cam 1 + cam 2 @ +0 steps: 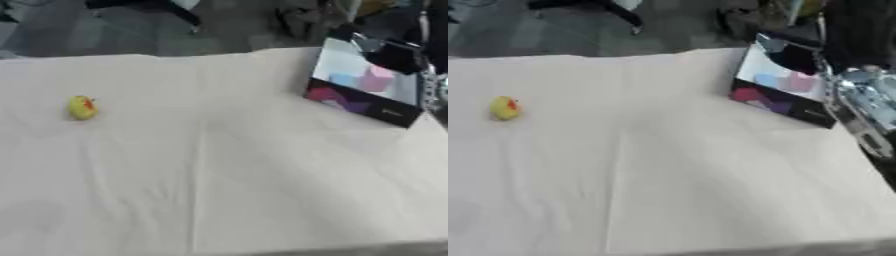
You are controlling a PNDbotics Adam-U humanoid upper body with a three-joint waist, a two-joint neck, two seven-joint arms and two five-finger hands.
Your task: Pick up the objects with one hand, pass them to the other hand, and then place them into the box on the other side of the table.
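Right eye view shows only the right arm [866, 107], hand state impossible to tell, so the small round yellow object [505, 108] could roll away from a careless grasp before reaching the box [785, 90].

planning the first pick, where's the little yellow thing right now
The small yellow object lies alone on the white tablecloth at the robot's left, far across from the box at the right far corner. No hand is near it.

A white cloth [227, 170] covers the desk, creased in faint fold lines. Beyond the desk's far edge lies grey floor [131, 35], with dark chair legs [166, 9] on it.
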